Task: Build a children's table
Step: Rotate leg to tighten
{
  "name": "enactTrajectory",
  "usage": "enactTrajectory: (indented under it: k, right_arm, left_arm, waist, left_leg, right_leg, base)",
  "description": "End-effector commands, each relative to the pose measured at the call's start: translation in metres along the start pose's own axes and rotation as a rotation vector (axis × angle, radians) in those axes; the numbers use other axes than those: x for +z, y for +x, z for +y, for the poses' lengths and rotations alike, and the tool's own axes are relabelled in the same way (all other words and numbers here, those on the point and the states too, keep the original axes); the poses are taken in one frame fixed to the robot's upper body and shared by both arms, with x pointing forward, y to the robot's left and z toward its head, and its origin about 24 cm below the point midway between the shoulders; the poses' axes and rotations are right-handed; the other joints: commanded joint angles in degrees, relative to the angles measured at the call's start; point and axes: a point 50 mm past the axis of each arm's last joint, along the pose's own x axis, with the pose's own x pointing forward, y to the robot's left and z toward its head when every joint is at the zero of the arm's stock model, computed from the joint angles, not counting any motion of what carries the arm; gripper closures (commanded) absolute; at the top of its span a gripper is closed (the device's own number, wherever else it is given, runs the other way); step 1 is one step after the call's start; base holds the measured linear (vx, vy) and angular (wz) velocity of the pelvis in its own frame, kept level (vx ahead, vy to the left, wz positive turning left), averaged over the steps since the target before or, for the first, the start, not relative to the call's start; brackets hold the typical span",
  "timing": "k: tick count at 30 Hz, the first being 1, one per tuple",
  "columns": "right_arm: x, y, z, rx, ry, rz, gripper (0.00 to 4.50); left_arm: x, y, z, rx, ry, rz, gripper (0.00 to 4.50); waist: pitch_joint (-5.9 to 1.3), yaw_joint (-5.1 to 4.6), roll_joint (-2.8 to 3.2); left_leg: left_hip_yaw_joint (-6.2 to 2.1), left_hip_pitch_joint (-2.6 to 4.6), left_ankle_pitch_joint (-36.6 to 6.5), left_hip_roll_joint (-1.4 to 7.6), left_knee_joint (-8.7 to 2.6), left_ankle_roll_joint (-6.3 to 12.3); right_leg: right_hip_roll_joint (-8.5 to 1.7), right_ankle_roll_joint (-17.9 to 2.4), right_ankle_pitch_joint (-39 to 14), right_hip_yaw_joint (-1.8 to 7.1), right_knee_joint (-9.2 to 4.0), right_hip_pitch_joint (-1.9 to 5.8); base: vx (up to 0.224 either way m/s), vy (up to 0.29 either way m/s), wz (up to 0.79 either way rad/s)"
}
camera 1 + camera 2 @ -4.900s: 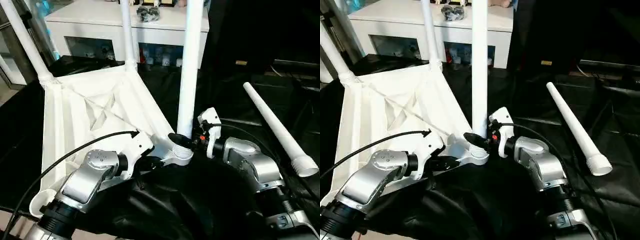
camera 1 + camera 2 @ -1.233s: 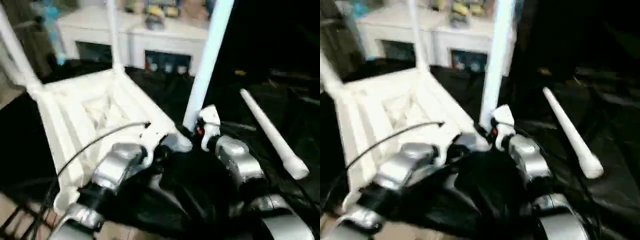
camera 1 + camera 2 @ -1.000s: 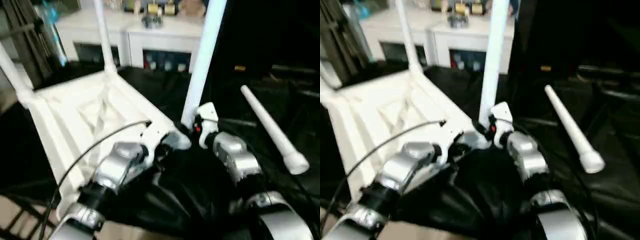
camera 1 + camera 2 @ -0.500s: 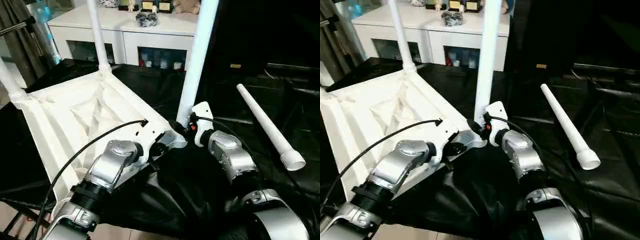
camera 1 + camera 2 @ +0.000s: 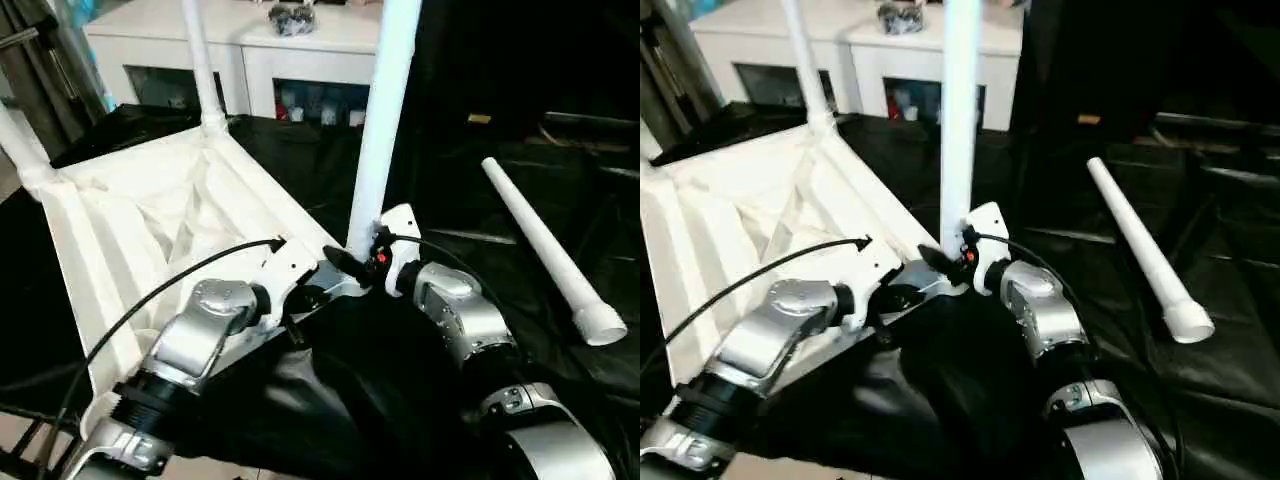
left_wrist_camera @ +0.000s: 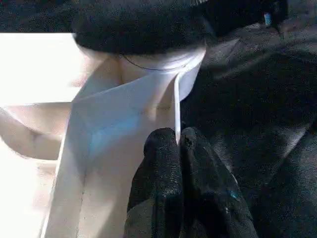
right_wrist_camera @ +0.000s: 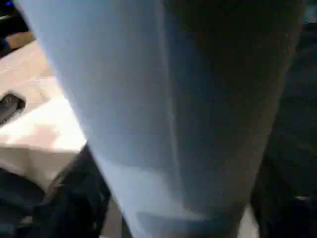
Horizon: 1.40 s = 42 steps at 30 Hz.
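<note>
The children's table lies upside down: its white tabletop [image 5: 130, 220] shows the ribbed underside. Three white legs stand in corner sockets, one at the far left [image 5: 18, 145], one at the back [image 5: 197, 60] and one at the near corner [image 5: 378, 130]. Another leg [image 5: 545, 250] lies loose on the black cloth to the right. My left gripper [image 5: 300, 300] is at the near corner, and the left wrist view shows it [image 6: 177, 141] shut on a thin white rib of the tabletop. My right gripper [image 5: 352, 262] sits at the base of the near leg [image 7: 163, 99], right against it.
A white cabinet [image 5: 300, 40] with glass doors and small items on top stands behind the table. Black cloth [image 5: 400, 400] covers the surface under my forearms and to the right. A black cable [image 5: 150, 300] loops over my left arm.
The whole picture has shifted with my head. Both grippers stay at the near corner, and the near leg still stands in its socket.
</note>
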Motion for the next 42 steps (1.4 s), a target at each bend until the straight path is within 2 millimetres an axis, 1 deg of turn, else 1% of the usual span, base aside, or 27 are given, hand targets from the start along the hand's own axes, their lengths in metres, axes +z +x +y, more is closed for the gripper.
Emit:
enactTrajectory:
  k: [1,2,3,4,5,6,7,9,10,11,12,13,14,15,16,17,18,19,23,25,26,29,32,34,36,40,42]
  right_arm:
    - [-0.018,0.006,0.015,0.088,0.019,0.096,0.68]
    - [-0.017,0.006,0.015,0.088,0.014,0.098,0.56]
    - [-0.017,0.004,0.014,0.090,0.005,0.102,0.49]
    - [-0.016,0.003,0.013,0.100,-0.002,0.104,0.49]
    - [-0.014,-0.001,0.012,0.121,-0.016,0.105,0.49]
    - [-0.013,-0.003,0.012,0.136,-0.025,0.106,0.49]
    - [-0.011,-0.007,0.012,0.160,-0.037,0.106,0.49]
    - [-0.008,-0.016,0.010,0.210,-0.071,0.097,0.49]
    - [-0.004,-0.023,0.009,0.244,-0.092,0.085,0.49]
    - [-0.004,-0.026,0.009,0.256,-0.097,0.082,0.49]
    - [-0.003,-0.029,0.010,0.275,-0.104,0.080,0.49]
    - [-0.002,-0.034,0.010,0.301,-0.117,0.079,0.49]
    - [-0.001,-0.039,0.011,0.331,-0.131,0.081,0.49]
    - [-0.001,-0.042,0.011,0.344,-0.138,0.085,0.49]
    - [-0.002,-0.049,0.012,0.381,-0.153,0.104,0.49]
    - [-0.002,-0.051,0.013,0.386,-0.155,0.109,0.49]
    - [-0.002,-0.054,0.013,0.401,-0.163,0.121,0.49]
    - [-0.003,-0.056,0.014,0.414,-0.168,0.133,0.49]
    - [-0.004,-0.063,0.016,0.443,-0.187,0.160,0.49]
    - [-0.006,-0.067,0.018,0.463,-0.183,0.179,0.49]
    - [-0.006,-0.068,0.018,0.469,-0.183,0.185,0.65]
    - [-0.009,-0.069,0.021,0.483,-0.171,0.196,0.76]
    - [-0.010,-0.067,0.024,0.494,-0.165,0.195,1.07]
    - [-0.011,-0.066,0.025,0.493,-0.164,0.190,1.20]
    - [-0.013,-0.066,0.026,0.493,-0.152,0.185,1.41]
    - [-0.016,-0.067,0.026,0.486,-0.121,0.177,1.51]
    - [-0.019,-0.066,0.025,0.474,-0.091,0.165,1.59]
  left_arm:
    - [0.019,0.002,-0.010,-0.069,0.056,-0.082,4.50]
    - [0.018,0.002,-0.010,-0.070,0.056,-0.083,4.50]
    - [0.018,0.002,-0.010,-0.074,0.058,-0.085,4.50]
    - [0.018,0.001,-0.010,-0.084,0.061,-0.088,4.50]
    - [0.018,-0.001,-0.012,-0.111,0.073,-0.095,4.50]
    - [0.018,-0.002,-0.013,-0.131,0.082,-0.100,4.50]
    - [0.017,-0.004,-0.013,-0.145,0.086,-0.097,4.50]
    - [0.016,-0.007,-0.014,-0.183,0.104,-0.102,4.50]
    - [0.014,-0.010,-0.014,-0.211,0.116,-0.098,4.50]
    - [0.014,-0.010,-0.015,-0.220,0.122,-0.099,4.50]
    - [0.014,-0.011,-0.015,-0.233,0.133,-0.103,4.50]
    - [0.013,-0.013,-0.015,-0.252,0.143,-0.103,4.50]
    - [0.012,-0.014,-0.016,-0.277,0.154,-0.103,4.50]
    - [0.012,-0.016,-0.017,-0.297,0.159,-0.104,4.50]
    - [0.010,-0.018,-0.020,-0.343,0.170,-0.103,4.50]
    - [0.010,-0.019,-0.020,-0.350,0.172,-0.101,4.50]
    - [0.009,-0.020,-0.021,-0.369,0.178,-0.096,4.50]
    - [0.008,-0.021,-0.022,-0.386,0.184,-0.090,4.50]
    - [0.004,-0.023,-0.023,-0.438,0.216,-0.071,4.50]
    - [0.002,-0.025,-0.022,-0.452,0.228,-0.053,4.50]
    - [0.001,-0.025,-0.022,-0.454,0.230,-0.049,4.50]
    - [0.000,-0.026,-0.020,-0.458,0.230,-0.043,4.50]
    - [0.000,-0.026,-0.019,-0.456,0.230,-0.040,4.50]
    - [-0.001,-0.026,-0.019,-0.456,0.230,-0.038,4.50]
    - [-0.002,-0.026,-0.019,-0.457,0.228,-0.036,4.50]
    - [-0.002,-0.027,-0.019,-0.462,0.216,-0.042,4.50]
    - [-0.002,-0.027,-0.019,-0.460,0.212,-0.042,4.50]
  waist:
    - [-3.18,0.19,0.39]
    - [-3.22,0.18,0.31]
    - [-3.33,0.26,0.27]
    - [-3.25,0.28,0.15]
    - [-3.22,0.42,0.40]
    - [-3.20,0.40,0.25]
    - [-3.26,0.45,0.44]
    - [-3.18,0.67,0.34]
    - [-3.29,1.00,0.27]
    - [-3.30,1.13,0.36]
    - [-3.27,1.29,0.30]
    - [-3.32,1.55,0.35]
    - [-3.33,1.94,0.59]
    - [-3.36,2.11,0.40]
    - [-3.35,2.18,0.75]
    - [-3.29,2.27,0.60]
    - [-3.33,2.36,0.89]
    - [-3.34,2.34,0.72]
    - [-3.17,2.57,0.77]
    - [-3.14,2.66,0.72]
    - [-3.11,2.75,0.74]
    - [-3.12,2.75,0.69]
    - [-3.10,2.72,0.68]
    - [-3.08,2.75,0.81]
    - [-3.11,2.75,0.75]
    - [-3.20,2.87,1.05]
    - [-3.26,2.86,0.98]
  left_leg:
    - [0.37,-0.04,-3.9,1.09,-3.14,4.34]
    - [0.41,-0.08,-3.2,1.06,-3.03,4.57]
    - [0.48,-0.19,-1.6,0.92,-2.75,5.16]
    - [0.52,-0.30,-1.2,0.83,-2.66,5.72]
    - [0.49,-0.28,-1.6,0.84,-2.66,5.98]
    - [0.55,-0.27,-2.0,0.80,-2.62,6.09]
    - [0.53,-0.27,-2.3,0.86,-2.59,6.05]
    - [0.58,-0.09,-3.2,1.00,-2.61,6.05]
    - [0.61,-0.13,-2.5,1.01,-2.44,6.41]
    - [0.61,-0.05,-2.3,1.06,-2.43,6.56]
    - [0.60,-0.01,-2.0,1.07,-2.40,6.69]
    - [0.62,0.03,-1.8,1.10,-2.34,6.82]
    - [0.64,0.19,-1.7,1.14,-2.24,6.88]
    - [0.69,0.18,-1.8,1.17,-2.18,7.01]
    - [0.66,0.05,-2.0,1.11,-2.20,6.83]
    - [0.66,0.10,-2.3,1.14,-2.22,6.76]
    - [0.62,0.10,-2.6,1.14,-2.17,6.60]
    - [0.66,0.10,-3.0,1.19,-2.19,6.33]
    - [0.62,0.09,-5.6,1.21,-2.37,4.99]
    - [0.60,0.15,-6.1,1.22,-2.40,4.49]
    - [0.60,0.14,-6.5,1.25,-2.41,4.27]
    - [0.54,0.01,-6.8,1.23,-2.43,3.69]
    - [0.53,-0.03,-7.2,1.17,-2.38,3.34]
    - [0.53,-0.05,-7.8,1.15,-2.36,3.01]
    - [0.49,-0.06,-8.0,1.11,-2.35,2.85]
    - [0.43,0.01,-8.0,1.11,-2.27,2.70]
    - [0.42,-0.01,-7.6,1.10,-2.25,2.79]
  right_leg:
    - [-2.71,-15.2,4.3,2.75,-3.17,2.98]
    - [-2.66,-15.4,5.5,2.74,-3.10,2.99]
    - [-2.67,-15.7,8.2,2.78,-2.81,3.11]
    - [-2.60,-15.9,9.4,2.74,-2.75,3.13]
    - [-2.65,-15.9,9.0,2.68,-2.77,3.15]
    - [-2.60,-15.7,8.7,2.68,-2.87,3.18]
    - [-2.70,-15.8,8.4,2.74,-2.76,3.19]
    - [-2.62,-15.5,7.4,2.73,-2.94,3.15]
    - [-2.59,-15.4,8.2,2.81,-2.69,3.21]
    - [-2.57,-15.4,8.5,2.81,-2.67,3.10]
    - [-2.49,-15.4,8.6,2.78,-2.69,3.07]
    - [-2.53,-15.6,8.6,2.78,-2.58,3.01]
    - [-2.47,-15.4,8.7,2.80,-2.54,2.95]
    - [-2.46,-15.5,9.1,2.81,-2.49,2.93]
    - [-2.50,-15.6,8.9,2.77,-2.43,2.96]
    - [-2.44,-15.4,8.5,2.73,-2.58,2.95]
    - [-2.43,-15.3,8.2,2.73,-2.51,2.99]
    - [-2.43,-15.4,8.0,2.74,-2.47,2.94]
    - [-2.52,-14.9,4.3,2.80,-2.75,2.95]
    - [-2.48,-14.7,3.5,2.81,-2.81,2.92]
    - [-2.55,-14.5,2.8,2.86,-2.83,2.91]
    - [-2.65,-14.4,2.0,2.91,-2.77,2.94]
    - [-2.62,-14.2,1.3,2.94,-2.75,2.89]
    - [-2.64,-14.1,0.6,2.96,-2.81,2.85]
    - [-2.61,-14.0,0.4,2.96,-2.76,2.89]
    - [-2.60,-14.2,1.2,2.96,-2.66,2.87]
    - [-2.54,-14.4,2.1,2.92,-2.55,2.89]
  base:
    - [0.000,0.000,0.00]
    - [0.000,0.000,0.00]
    - [0.000,0.000,0.00]
    - [0.000,0.000,0.00]
    - [0.000,0.000,0.00]
    - [0.000,0.000,0.00]
    - [0.000,0.000,0.00]
    - [0.000,0.000,0.00]
    - [0.000,0.000,0.00]
    - [0.000,0.000,0.00]
    - [0.000,0.000,0.00]
    - [0.000,0.000,0.00]
    - [0.000,0.000,0.00]
    - [0.000,0.000,0.00]
    - [0.000,0.000,0.00]
    - [0.000,0.000,0.00]
    - [0.000,0.000,0.00]
    - [0.000,0.000,0.00]
    - [0.000,0.000,0.00]
    - [0.000,0.000,0.00]
    - [0.000,0.000,0.00]
    - [0.000,0.000,0.00]
    - [0.000,0.000,0.00]
    - [0.000,0.000,0.00]
    - [0.000,0.000,0.00]
    - [0.000,0.000,0.00]
    - [0.000,0.000,0.00]
